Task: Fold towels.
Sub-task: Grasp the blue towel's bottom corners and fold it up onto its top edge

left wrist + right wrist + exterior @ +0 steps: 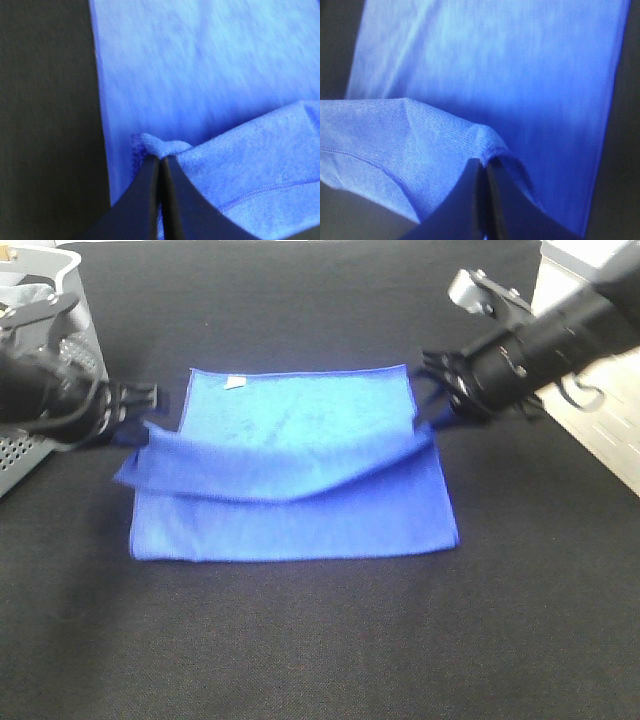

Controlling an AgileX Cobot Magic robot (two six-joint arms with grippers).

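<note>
A fold is judged to be midway: one long edge of the blue towel (300, 405) is held raised at both ends and sags in the middle above the flat half. The left gripper (148, 412) and right gripper (437, 416) are each clamped tight on a corner of that edge. The towel is spread mid-surface on the black table (320, 650). Next, the raised edge should be carried level to the far hem by the white tag (235, 381). The cloth is fuzzy, limp and rectangular, with stitched hems.
</note>
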